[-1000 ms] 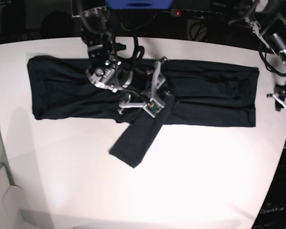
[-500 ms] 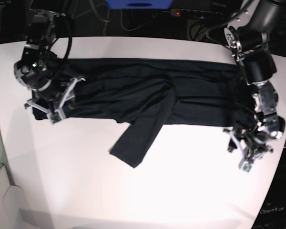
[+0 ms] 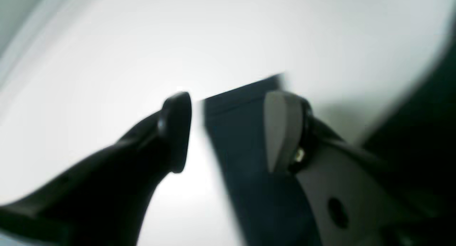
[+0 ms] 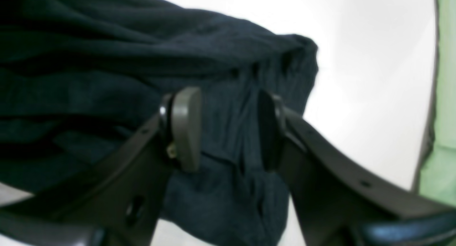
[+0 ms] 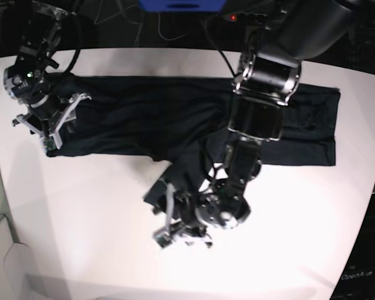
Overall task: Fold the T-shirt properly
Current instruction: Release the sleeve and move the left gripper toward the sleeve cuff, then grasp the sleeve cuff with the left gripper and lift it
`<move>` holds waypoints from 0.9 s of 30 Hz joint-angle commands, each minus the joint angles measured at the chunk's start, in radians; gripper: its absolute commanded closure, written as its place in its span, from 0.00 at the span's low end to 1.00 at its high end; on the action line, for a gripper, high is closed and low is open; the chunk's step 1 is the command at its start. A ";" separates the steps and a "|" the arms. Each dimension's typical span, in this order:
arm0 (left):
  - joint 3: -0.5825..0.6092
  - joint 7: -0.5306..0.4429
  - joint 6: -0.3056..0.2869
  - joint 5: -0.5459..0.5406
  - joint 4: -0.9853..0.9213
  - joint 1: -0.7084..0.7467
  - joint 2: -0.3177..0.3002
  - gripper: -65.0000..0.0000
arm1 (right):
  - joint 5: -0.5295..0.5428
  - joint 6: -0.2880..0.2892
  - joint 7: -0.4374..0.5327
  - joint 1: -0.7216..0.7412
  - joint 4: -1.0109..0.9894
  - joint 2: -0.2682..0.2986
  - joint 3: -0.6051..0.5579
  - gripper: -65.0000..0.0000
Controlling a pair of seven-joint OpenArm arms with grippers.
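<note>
Desk (image 5: 287, 250) surface is smooth, glossy white with a rounded edge, brightly lit against a dark background of cables and a power strip (image 5: 256, 17) with a red light. At the lower right corner, faint lettering appears to read "OpenArm". The T-shirt (image 5: 144, 112), a thin, soft, very dark knit without print, lies spread lengthwise across the desk's far half, one long sleeve angling toward the near edge. The left gripper (image 5: 181, 228) hovers at that sleeve's cuff, jaws parted wide, the cuff's straight hem between them but not pinched. The right gripper (image 5: 50, 128) sits over the shirt's wrinkled end, jaws likewise apart, fabric bunched beneath them.
</note>
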 commanded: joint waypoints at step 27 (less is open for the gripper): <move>0.201 -0.295 0.358 -0.321 -0.432 -0.092 0.004 0.38 | 0.011 -0.003 0.014 0.018 0.017 -0.015 -0.003 0.58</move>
